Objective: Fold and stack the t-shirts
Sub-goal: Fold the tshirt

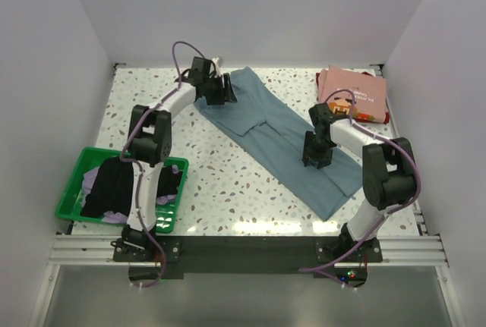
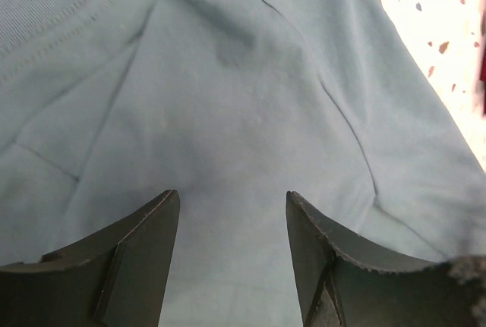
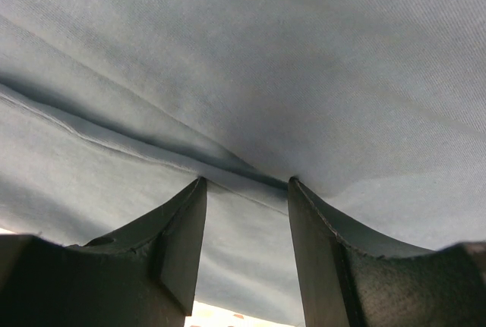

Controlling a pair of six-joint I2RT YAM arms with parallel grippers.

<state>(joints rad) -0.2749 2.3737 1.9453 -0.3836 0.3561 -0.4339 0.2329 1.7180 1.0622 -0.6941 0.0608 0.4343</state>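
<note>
Here, soft grey-blue t-shirt [image 1: 281, 133] lies creased, elongated.

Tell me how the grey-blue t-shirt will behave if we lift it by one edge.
Likely floppy: the grey-blue t-shirt lies flat with soft creases, so it should sag and drape. Probably light, being thin cloth. Pushed, it may bunch rather than slide across the table.

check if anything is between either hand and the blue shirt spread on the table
Nothing visible does. The left hand and the right hand both sit directly over the grey-blue shirt, the left at its far end and the right near its near end. Mostly the shirt's own cloth shows between and beyond their fingers.
</note>
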